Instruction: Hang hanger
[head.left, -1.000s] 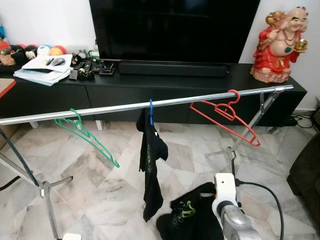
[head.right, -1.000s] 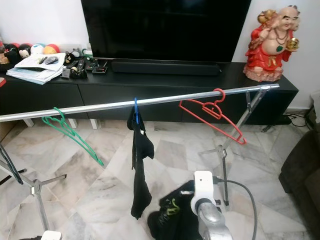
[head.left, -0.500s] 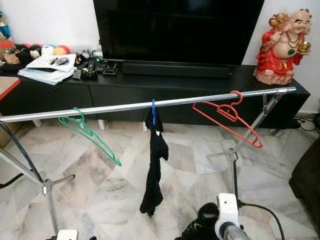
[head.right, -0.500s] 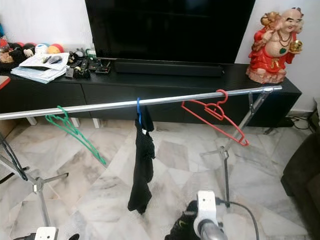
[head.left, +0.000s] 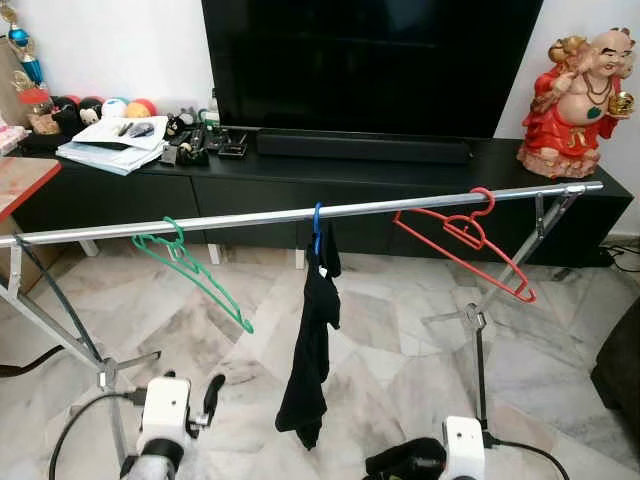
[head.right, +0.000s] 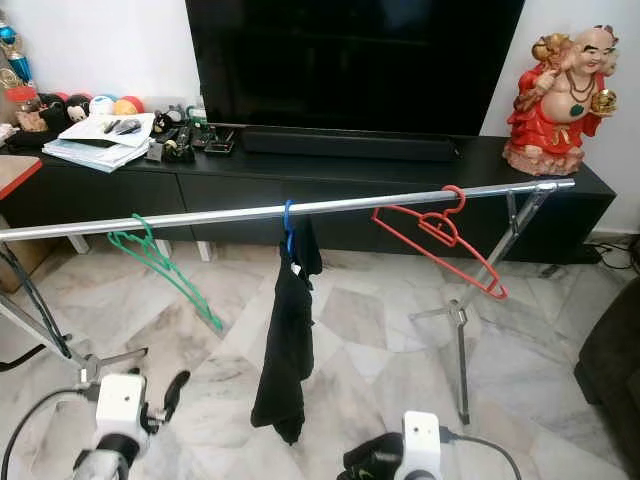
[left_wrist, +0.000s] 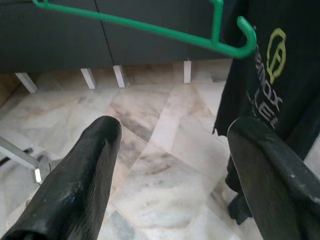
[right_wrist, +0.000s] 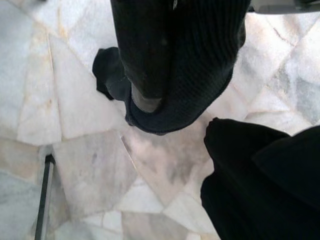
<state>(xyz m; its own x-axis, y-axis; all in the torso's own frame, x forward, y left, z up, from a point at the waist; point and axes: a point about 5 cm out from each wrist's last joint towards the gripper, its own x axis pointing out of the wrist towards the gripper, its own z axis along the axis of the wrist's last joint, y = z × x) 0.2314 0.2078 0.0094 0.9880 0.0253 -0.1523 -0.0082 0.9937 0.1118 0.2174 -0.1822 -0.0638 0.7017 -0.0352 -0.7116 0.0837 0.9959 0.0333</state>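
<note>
1. A long metal rail ran across the room on tripod legs, in front of a black TV cabinet, and it sloped slightly upward toward the robot's right end.

2. Three hangers sat hooked on that rail: a green hanger near the left end, a blue hanger at the middle carrying a dark garment that hung limp toward the marble floor, and a red hanger near the right end. All three were already on the rail.

3. The left pincer was low, under the left part of the rail, with its two fingers spread wide and nothing between them. In its wrist view the lower tip of the green hanger lay ahead and above, and the hung garment stood just beside the farther finger.

4. The right pincer was low, below the middle-right of the rail, and held a bunch of black cloth that draped over one finger. Whether a hanger was inside that cloth could not be told.

5. My judgement: the rail's long axis ran left to right, above and ahead of both pincers, so any hanging move would have to go upward and forward. The right arm was nearer the open stretch between the blue and red hangers.
</note>
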